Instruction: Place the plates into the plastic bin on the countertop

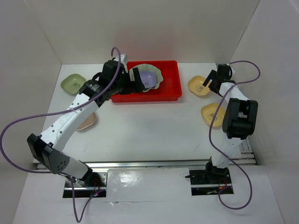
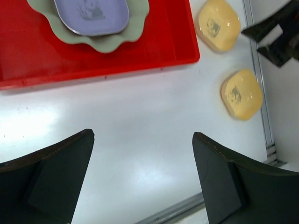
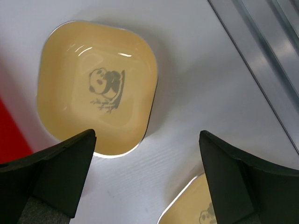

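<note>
The red bin (image 1: 168, 88) stands at the back middle of the white countertop (image 1: 149, 130). In it lies the large pale-green scalloped dish (image 1: 159, 74) with the lavender dish (image 1: 147, 79) on top. My left gripper (image 1: 135, 80) hovers over the bin's left part, open and empty; its wrist view shows the bin (image 2: 70, 56), the lavender dish (image 2: 91, 14) and the open gripper (image 2: 142, 135) above bare counter. My right gripper (image 1: 209, 83) is open and empty over the far yellow dish (image 1: 198, 86), which also shows in the right wrist view (image 3: 100, 86) above the gripper (image 3: 147, 135).
A second yellow dish (image 1: 212, 114) lies nearer, right of centre, under the right arm. A small pale-green dish (image 1: 73, 83) sits at the back left. A pinkish-tan dish (image 1: 88, 121) lies partly under the left arm. White walls enclose the counter; a metal rail (image 1: 163, 164) runs along the near edge.
</note>
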You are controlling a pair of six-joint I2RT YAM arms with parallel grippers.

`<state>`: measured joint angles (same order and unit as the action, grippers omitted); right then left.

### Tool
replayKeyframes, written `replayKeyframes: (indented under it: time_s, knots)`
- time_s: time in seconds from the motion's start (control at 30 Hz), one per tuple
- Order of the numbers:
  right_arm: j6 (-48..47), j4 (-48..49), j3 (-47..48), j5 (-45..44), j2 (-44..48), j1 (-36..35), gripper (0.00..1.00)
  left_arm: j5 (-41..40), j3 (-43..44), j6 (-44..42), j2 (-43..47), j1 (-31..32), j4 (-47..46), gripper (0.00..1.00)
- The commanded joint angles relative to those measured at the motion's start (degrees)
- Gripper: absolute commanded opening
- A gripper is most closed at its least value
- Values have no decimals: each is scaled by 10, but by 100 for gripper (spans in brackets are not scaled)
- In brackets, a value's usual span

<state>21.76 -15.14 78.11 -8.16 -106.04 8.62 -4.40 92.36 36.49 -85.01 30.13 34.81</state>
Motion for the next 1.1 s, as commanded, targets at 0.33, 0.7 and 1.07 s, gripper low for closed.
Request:
replayKeyframes:
  time_s: [0.33, 0.7, 1.07]
  knots:
    - [18, 27, 79, -10, -124, 22, 76, -66, -31, -39, 148, 31, 69, 100]
    - [59, -20, 125, -40, -158, 22, 0, -81, -61, -70, 186, -7, 94, 100]
    - [134, -54, 196, -244, -74, -48, 0, -64, -177, -80, 247, -18, 83, 100]
